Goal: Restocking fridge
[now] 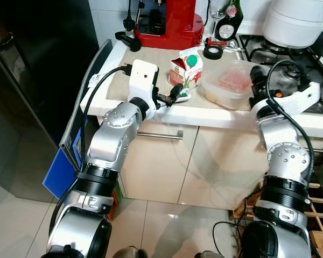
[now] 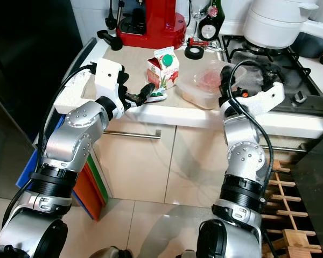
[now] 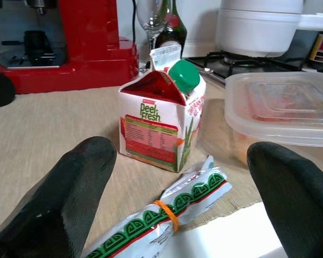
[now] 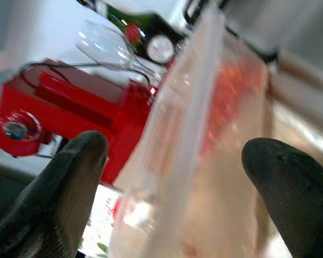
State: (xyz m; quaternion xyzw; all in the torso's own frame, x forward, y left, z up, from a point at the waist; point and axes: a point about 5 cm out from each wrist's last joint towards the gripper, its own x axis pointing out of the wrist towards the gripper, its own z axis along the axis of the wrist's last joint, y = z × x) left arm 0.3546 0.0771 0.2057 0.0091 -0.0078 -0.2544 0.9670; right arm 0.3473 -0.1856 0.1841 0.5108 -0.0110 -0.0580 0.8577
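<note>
Spread left hand [image 3: 177, 204] hovers over rolled packet [image 3: 161, 215] before carton [image 3: 161, 126]; right hand [image 4: 172, 177], spread, straddles plastic container [image 4: 204, 161]

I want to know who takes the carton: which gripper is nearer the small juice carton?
Left. The left gripper sits open right before the juice carton, over a rolled packet. The right gripper is at the plastic container's right edge.

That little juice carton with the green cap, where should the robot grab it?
Probably across the carton's flat lower walls, below the sloped top and green cap, coming in level from the counter's front edge, where the open left gripper already faces it. The rolled packet lies in between.
</note>
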